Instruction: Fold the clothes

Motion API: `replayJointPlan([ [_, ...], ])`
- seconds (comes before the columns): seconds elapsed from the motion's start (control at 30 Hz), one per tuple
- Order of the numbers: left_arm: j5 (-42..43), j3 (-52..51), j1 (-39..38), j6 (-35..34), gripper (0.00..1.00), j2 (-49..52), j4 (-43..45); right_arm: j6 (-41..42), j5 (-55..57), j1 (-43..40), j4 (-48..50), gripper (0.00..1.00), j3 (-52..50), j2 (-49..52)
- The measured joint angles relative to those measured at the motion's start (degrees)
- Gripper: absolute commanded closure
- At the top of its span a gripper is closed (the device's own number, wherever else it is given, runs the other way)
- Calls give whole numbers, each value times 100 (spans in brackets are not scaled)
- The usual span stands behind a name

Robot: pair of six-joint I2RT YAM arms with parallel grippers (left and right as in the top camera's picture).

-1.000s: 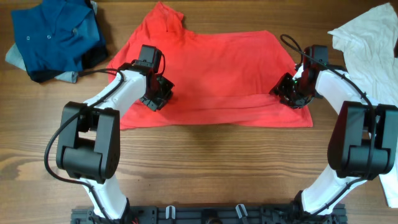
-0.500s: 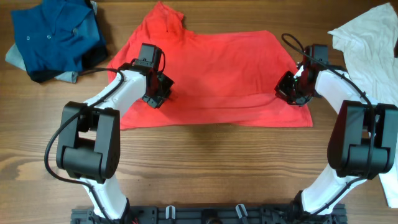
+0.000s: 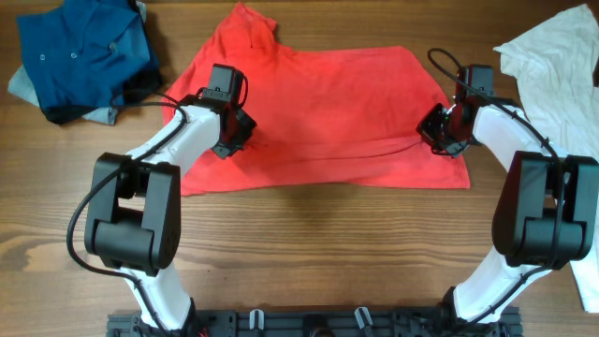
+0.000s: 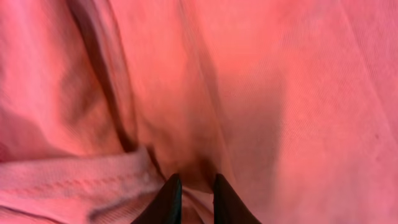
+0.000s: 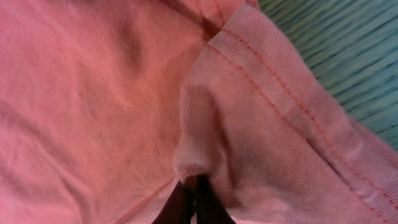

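Note:
The clothes, a red T-shirt [image 3: 328, 103], lie spread on the wooden table [image 3: 309, 253], with one sleeve pointing to the far left. My left gripper [image 3: 230, 140] sits on the shirt's left side. In the left wrist view its fingers stand close together [image 4: 194, 186], with a small gap between them beside a stitched hem. My right gripper [image 3: 440, 131] is at the shirt's right edge. In the right wrist view it [image 5: 194, 186] is shut on a raised fold of the red fabric [image 5: 93, 93]. A taut crease runs across the shirt between the two grippers.
Dark blue buttoned garments [image 3: 84, 56] are piled at the far left corner. A large white garment [image 3: 557, 65] lies at the far right, close to my right arm. Bare table [image 5: 336, 50] shows just past the shirt's right hem.
Both grippers have shifted slightly away from the front edge, drawing the cloth with them. The right gripper has closed on the fabric, and a crease has formed between the two.

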Motion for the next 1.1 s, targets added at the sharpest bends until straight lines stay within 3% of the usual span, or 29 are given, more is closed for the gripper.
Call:
replayJointPlan([
  [0.03,-87,0,0,98,69,0,31,7,46,0,-7,77,0,0],
  [0.17,-306,28,0,614,57,-2,-70,-72,118,0,-295,73,66,-2],
  [0.2,-319,33,0,704,50,-2,-90,-76,160,-13,-498,70,107,-2],
  [0.27,-485,96,0,881,21,-90,-352,-116,221,-79,-852,66,210,-22],
  [0.37,-721,278,0,1187,8,-588,-782,-181,337,-315,-1543,15,463,-339],
  [0.4,-748,343,0,1272,11,-811,-848,-223,356,-374,-1665,10,546,-496],
  [0.43,-765,398,0,1377,20,-1040,-914,-269,356,-409,-1725,12,599,-636],
  [0.47,-785,472,0,1451,22,-1384,-1130,-457,348,-431,-1906,17,686,-964],
  [0.57,-680,555,0,1580,26,-1845,-1679,-890,199,-385,-2472,56,767,-1375],
  [0.6,-518,566,2,1646,34,-1873,-1908,-946,127,-350,-2640,68,769,-1410],
  [0.67,-181,531,0,1797,58,-1740,-2159,-1130,22,-219,-2653,82,608,-1408],
  [0.77,195,330,0,1919,87,-1362,-2433,-1237,-81,-4,-2452,83,85,-1397],
  [0.83,323,190,0,1952,95,-1108,-2496,-1250,-136,35,-2288,83,-208,-1390],
  [0.93,404,74,0,2011,96,-787,-2470,-1255,-173,37,-1954,87,-568,-1386],
  [1.0,437,70,0,2028,96,-610,-2380,-1241,-190,37,-1703,96,-739,-1386],
  [1.1,452,70,7,2031,96,-404,-2214,-1187,-227,37,-1270,96,-1056,-1386],
])
